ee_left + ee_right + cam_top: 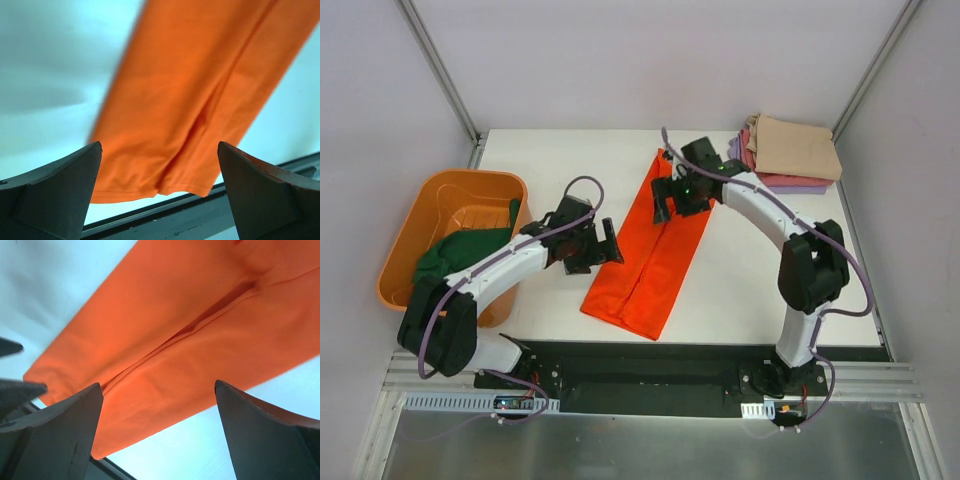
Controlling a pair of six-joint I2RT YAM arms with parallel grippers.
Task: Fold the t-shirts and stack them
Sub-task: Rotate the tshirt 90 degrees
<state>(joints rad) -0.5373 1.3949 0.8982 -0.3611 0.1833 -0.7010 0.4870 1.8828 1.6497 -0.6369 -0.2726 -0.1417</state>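
Parted fingers (55, 195) over orange t-shirt (200, 100) (near table edge (125, 212))

Both your wrist views cut the orange shirt (200, 100) off at the top edge. Overhead, the right claw (665, 200) hides part of its upper end.

The white surface (560, 160) carries a bright orange t-shirt (650, 255), folded into a long strip and lying diagonally at its middle. A stack of folded t-shirts (798, 150) sits in the far right corner, and an orange tub (470, 210) is at the left edge.
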